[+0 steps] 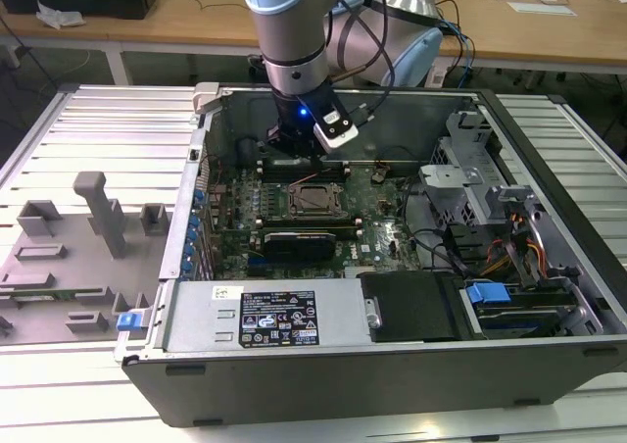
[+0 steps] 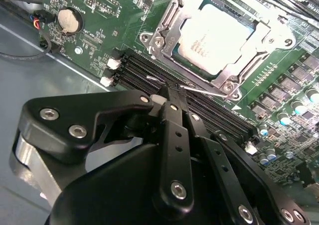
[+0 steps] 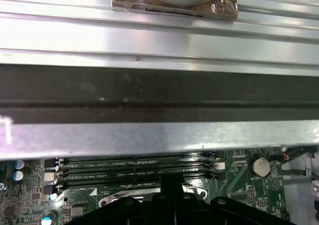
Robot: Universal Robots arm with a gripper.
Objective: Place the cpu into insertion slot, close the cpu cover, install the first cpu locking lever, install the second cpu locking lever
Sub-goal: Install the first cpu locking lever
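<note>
Inside the case (image 1: 294, 389), the cpu (image 2: 219, 36) lies just beyond the closed, seemingly empty tool (image 2: 168, 92).

In the second wrist view, part of the memory slots (image 2: 144, 71) is covered by the black body of the pincer (image 2: 167, 91), one corner of the cpu cover (image 2: 162, 33) is cut off by the picture's edge, and whether the thin silver lever (image 2: 204, 89) is caught between the closed tips cannot be made out. In the first wrist view, the insertion slot (image 3: 112, 201) is largely hidden behind the pincer (image 3: 169, 180) and cropped at the edge. In the exterior view, the pincer (image 1: 307, 159) is partly masked by the wrist hardware (image 1: 336, 127), and the cpu (image 1: 315, 199) is too small for detail.
</note>
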